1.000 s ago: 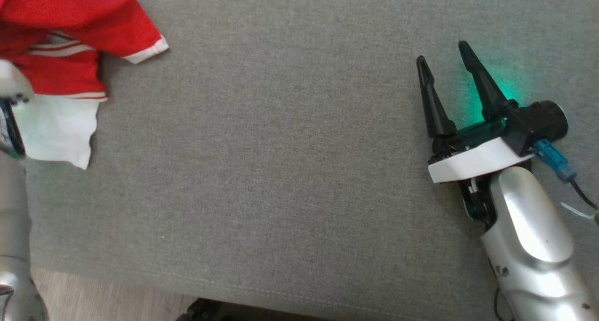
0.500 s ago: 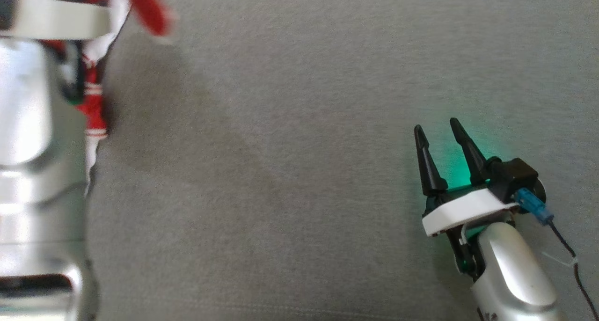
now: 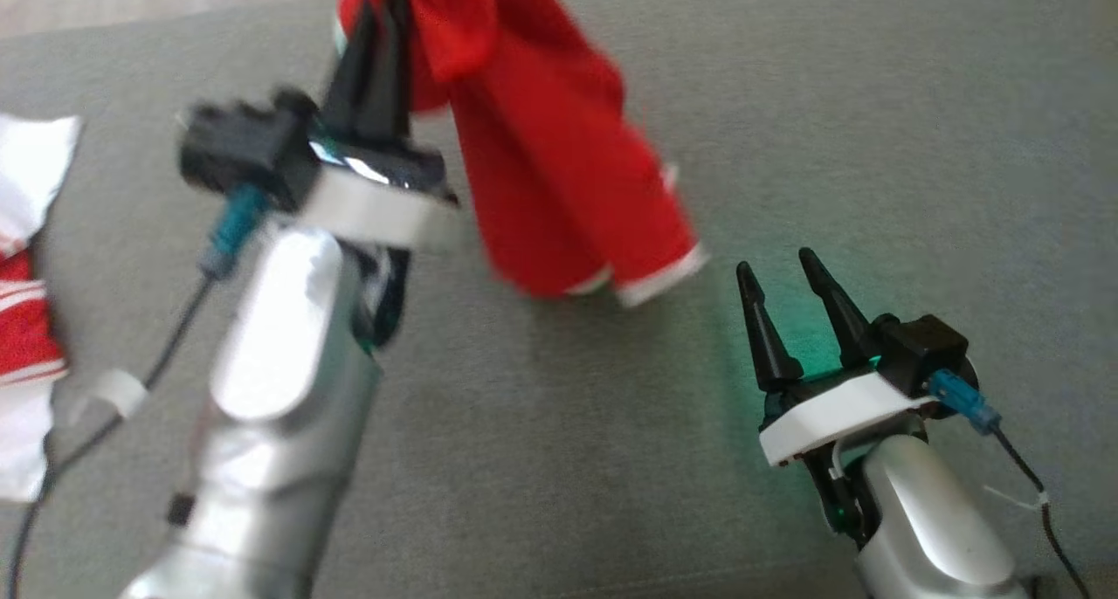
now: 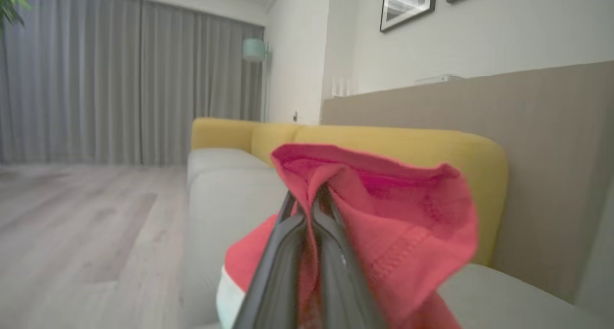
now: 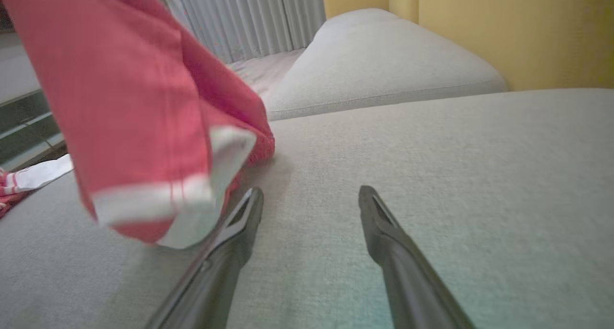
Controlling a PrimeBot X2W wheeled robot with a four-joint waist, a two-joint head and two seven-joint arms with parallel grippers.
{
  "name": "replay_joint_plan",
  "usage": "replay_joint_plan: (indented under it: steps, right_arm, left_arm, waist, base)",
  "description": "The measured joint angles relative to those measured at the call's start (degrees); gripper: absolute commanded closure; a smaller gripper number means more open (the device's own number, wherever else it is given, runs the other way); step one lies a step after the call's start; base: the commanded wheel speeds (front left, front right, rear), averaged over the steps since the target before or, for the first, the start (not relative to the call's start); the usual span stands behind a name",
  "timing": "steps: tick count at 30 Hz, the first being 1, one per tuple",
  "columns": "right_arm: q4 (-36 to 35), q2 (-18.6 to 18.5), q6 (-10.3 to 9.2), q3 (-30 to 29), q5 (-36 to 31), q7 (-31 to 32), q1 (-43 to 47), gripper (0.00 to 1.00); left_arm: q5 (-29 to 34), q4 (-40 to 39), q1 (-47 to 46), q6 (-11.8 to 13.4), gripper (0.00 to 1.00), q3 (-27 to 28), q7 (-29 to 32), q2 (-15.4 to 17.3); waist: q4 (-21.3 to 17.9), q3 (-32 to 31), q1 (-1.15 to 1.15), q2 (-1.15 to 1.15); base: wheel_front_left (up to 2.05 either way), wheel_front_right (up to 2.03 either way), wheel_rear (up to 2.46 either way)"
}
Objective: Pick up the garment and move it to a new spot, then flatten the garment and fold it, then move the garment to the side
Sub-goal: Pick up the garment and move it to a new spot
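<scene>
Now, in the head view, the left gripper (image 3: 386,23) is pinched tight on the top of the red garment (image 3: 541,162). The cloth hangs in a long drape whose axis runs from that pinch down to the white-trimmed hem (image 3: 651,278) on the grey seat cushion (image 3: 873,101). The hem lies just to the left of the right gripper (image 3: 777,265), which rests with its fingers spread and empty, so the right arm is the nearer one to take the free end. Other clothes (image 3: 24,320) lie at the far left. In the left wrist view the left gripper (image 4: 312,197) has its fingers pressed together with the garment (image 4: 398,223) bunched over them, before a yellow backrest (image 4: 431,144). In the right wrist view the garment (image 5: 129,94) hangs just beside the left finger of the wide-apart right gripper (image 5: 312,194). A second ago the garment lay heaped at the head view's upper left; the camera has since shifted, and the left arm now carries the cloth mid-frame.
</scene>
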Motion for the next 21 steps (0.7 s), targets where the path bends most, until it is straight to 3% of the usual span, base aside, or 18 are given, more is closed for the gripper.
replay_joint_plan:
  steps: [3, 4, 5, 6, 12, 21]
  right_arm:
    - [0.3, 0.0, 0.00, 0.6, 0.7, 0.0, 0.0, 0.00]
    - [0.3, 0.0, 0.00, 1.0, 0.8, 0.0, 0.0, 0.00]
    - [0.4, 0.0, 0.00, 1.4, 0.9, 0.0, 0.0, 0.00]
    - [0.5, 0.1, 0.00, 1.6, 0.9, 0.0, -0.1, 0.00]
    - [0.6, 0.1, 0.00, 0.7, 1.1, 0.0, 0.0, 0.00]
    - [0.3, 0.2, 0.00, -2.5, 0.5, 0.0, 2.0, 0.00]
  left_arm:
    - [-2.8, 2.2, 3.9, 1.5, 1.00, -3.2, 0.0, 0.0]
    - [-3.3, 3.0, 5.4, 2.3, 0.67, -3.6, 0.0, -0.1]
    - [-3.7, 3.9, 7.0, 3.0, 0.67, -3.6, 0.0, -0.1]
    - [-4.1, 5.1, 8.4, 3.8, 0.00, -3.4, 0.0, 0.0]
    - [-2.5, 6.8, 15.1, 5.8, 0.00, 1.3, 0.1, 0.0]
    - [0.6, 2.7, 28.2, 6.1, 0.00, 11.0, 0.1, 0.5]
  waist:
    - [-2.1, 0.0, 0.00, 0.00]
    - [-2.7, 0.0, 0.00, 0.00]
    - [-3.3, 0.1, 0.00, 0.00]
    - [-3.8, 0.0, 0.00, 0.00]
    - [-4.0, -0.7, 0.00, 0.00]
    - [1.3, -3.5, 0.00, 0.00]
  base:
    - [0.00, 0.00, 0.00]
    - [0.00, 0.00, 0.00]
    - [0.00, 0.00, 0.00]
    - [0.00, 0.00, 0.00]
    - [0.00, 0.00, 0.00]
    - [0.00, 0.00, 0.00]
